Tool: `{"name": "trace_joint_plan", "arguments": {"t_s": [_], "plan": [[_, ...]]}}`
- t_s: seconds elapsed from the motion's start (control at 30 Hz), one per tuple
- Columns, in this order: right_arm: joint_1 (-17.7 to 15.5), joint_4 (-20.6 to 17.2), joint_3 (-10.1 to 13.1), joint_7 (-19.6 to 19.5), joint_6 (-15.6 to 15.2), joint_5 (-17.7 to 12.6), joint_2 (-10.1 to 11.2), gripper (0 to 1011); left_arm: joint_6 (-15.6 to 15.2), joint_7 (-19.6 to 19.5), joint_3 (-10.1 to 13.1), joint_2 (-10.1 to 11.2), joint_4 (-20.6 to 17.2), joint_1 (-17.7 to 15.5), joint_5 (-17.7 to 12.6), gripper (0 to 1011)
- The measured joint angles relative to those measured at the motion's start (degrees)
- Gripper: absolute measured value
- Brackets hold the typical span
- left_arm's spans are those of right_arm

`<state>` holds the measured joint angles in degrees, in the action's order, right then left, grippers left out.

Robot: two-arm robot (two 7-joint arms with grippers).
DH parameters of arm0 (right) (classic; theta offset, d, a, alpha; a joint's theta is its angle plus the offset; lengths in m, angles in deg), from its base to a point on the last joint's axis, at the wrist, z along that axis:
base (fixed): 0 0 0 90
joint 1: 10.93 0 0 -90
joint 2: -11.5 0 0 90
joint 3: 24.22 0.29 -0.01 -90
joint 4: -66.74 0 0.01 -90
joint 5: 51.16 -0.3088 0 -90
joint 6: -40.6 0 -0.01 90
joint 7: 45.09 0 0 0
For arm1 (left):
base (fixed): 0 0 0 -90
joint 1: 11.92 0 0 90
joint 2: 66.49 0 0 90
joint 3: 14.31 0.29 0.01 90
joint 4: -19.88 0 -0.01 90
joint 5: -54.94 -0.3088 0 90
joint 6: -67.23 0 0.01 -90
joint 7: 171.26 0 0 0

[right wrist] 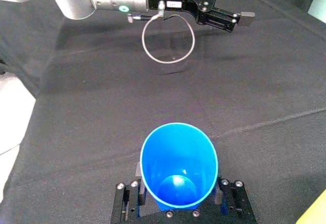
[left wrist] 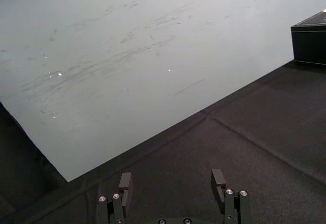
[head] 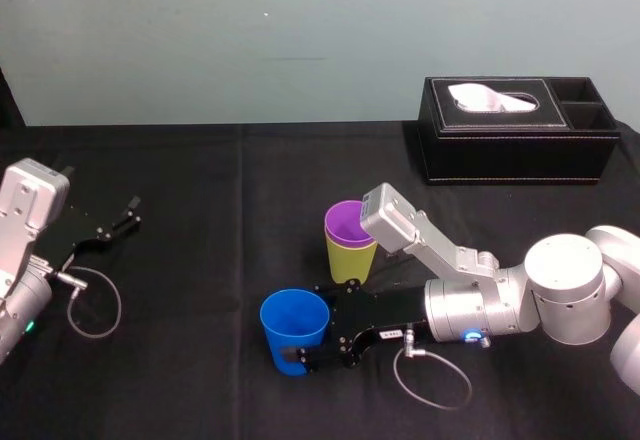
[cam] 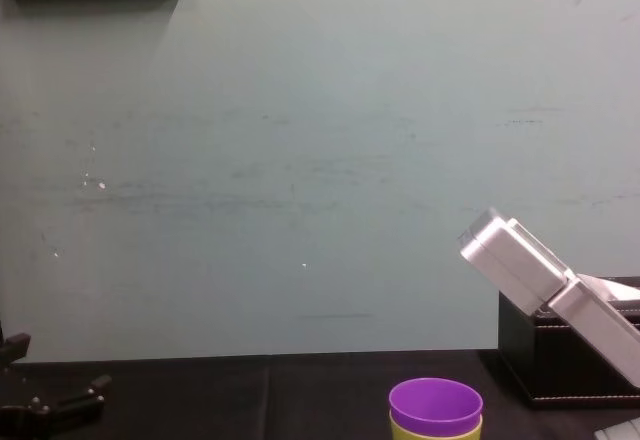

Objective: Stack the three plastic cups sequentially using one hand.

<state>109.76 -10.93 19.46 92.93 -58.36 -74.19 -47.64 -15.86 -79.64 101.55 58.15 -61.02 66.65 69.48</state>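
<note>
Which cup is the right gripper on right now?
The blue cup, alone at the front, clamped by the right gripper; the purple cup is nested in the lime-green cup behind it. The left gripper idles far left.

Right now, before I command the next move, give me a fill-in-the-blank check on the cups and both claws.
The purple cup is nested ____ the lime-green cup.
The right claw grips the blue cup, which is on the robot's ____ of that pair.
The left claw sits idle at the robot's left with its fingers ____.
The black tissue box stands toward the table's far ____.
Missing words: inside; left; open; right.
</note>
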Motion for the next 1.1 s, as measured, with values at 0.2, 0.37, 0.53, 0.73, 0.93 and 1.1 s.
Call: {"name": "trace_joint_plan", "arguments": {"t_s": [0.2, 0.37, 0.53, 0.73, 0.93, 1.1], "plan": [[0.0, 0.0, 0.0, 0.0, 0.0, 0.0, 0.0, 719, 0.0, 0.0, 0.0, 0.0, 0.0, 0.0, 0.0, 1011], [-0.1, -0.1, 0.0, 0.0, 0.0, 0.0, 0.1, 718, 0.0, 0.0, 0.0, 0.0, 0.0, 0.0, 0.0, 1011], [-1.0, -2.8, 1.1, -1.3, -1.1, -0.5, 1.4, 718, 0.0, 0.0, 0.0, 0.0, 0.0, 0.0, 0.0, 1011], [-2.2, -7.2, 3.1, -2.7, -3.0, -2.0, 3.8, 718, 0.0, 0.0, 0.0, 0.0, 0.0, 0.0, 0.0, 1011], [-3.0, -11.8, 5.2, -4.1, -6.0, -4.1, 6.7, 718, 0.0, 0.0, 0.0, 0.0, 0.0, 0.0, 0.0, 1012], [-3.2, -15.1, 6.7, -5.0, -7.6, -5.5, 8.8, 718, 0.0, 0.0, 0.0, 0.0, 0.0, 0.0, 0.0, 1011]]}}
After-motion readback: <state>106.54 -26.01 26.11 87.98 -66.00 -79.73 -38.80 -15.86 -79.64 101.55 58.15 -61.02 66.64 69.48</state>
